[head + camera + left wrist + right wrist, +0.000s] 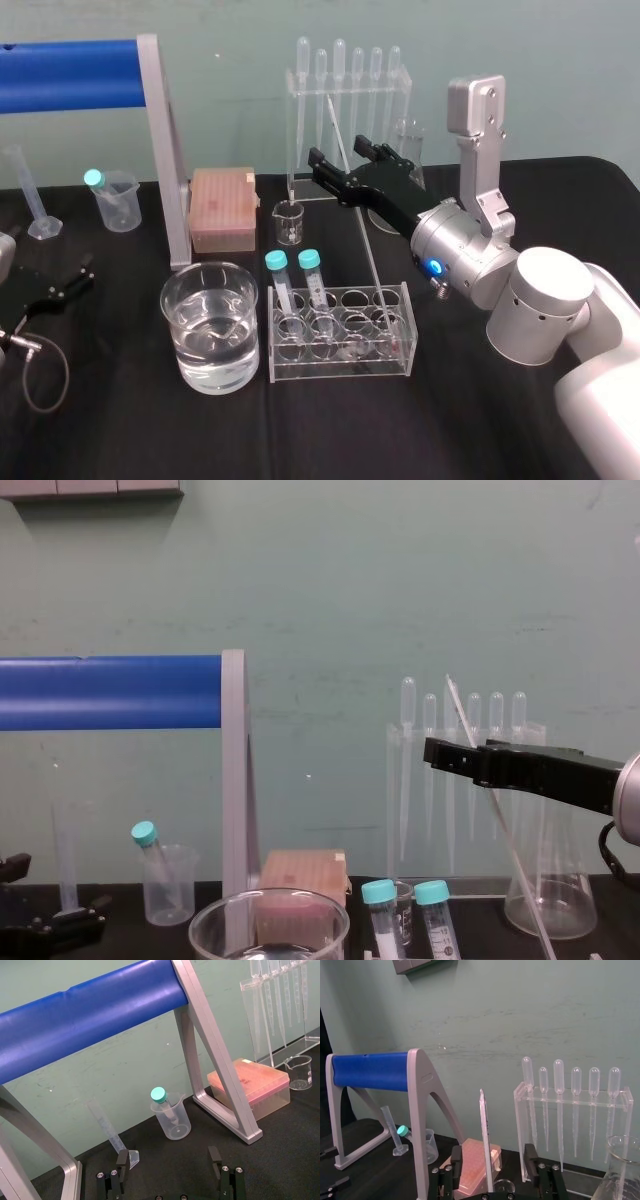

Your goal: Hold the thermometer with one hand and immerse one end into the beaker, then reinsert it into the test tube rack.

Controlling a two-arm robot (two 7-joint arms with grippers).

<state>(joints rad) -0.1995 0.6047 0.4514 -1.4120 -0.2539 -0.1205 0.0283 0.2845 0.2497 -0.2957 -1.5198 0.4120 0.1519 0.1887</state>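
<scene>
- The right gripper (338,152) is held above the table (120,430), in front of the pipette rack (345,85) at the back; its black fingers point towards the green wall.
- Its fingers are spread wide, one on each side of the thermometer (485,1140). The right wrist view shows a clear gap between the rod and each finger, so nothing is grasped.
- The thermometer leans steeply, with its top tilted back towards the pipettes and its lower end in the test tube rack (340,335). It seems to stand in a cell on the rack's right side, though the thin glass makes the exact cell hard to tell.
- Two teal-capped tubes (295,280) stand in the left cells of the same rack.
- The beaker (210,325), part full of clear liquid, stands just beside the rack on the robot's left, well apart from the thermometer.
- A small glass beaker (289,222) sits behind the rack, with a pink tip box (223,207) next to it.
- The conical flask (550,880) stands on the far right, behind the right gripper.
- The left gripper (168,1157) is low by the table at the far left, fingers apart and empty, facing the blue roll stand (90,1020).
</scene>
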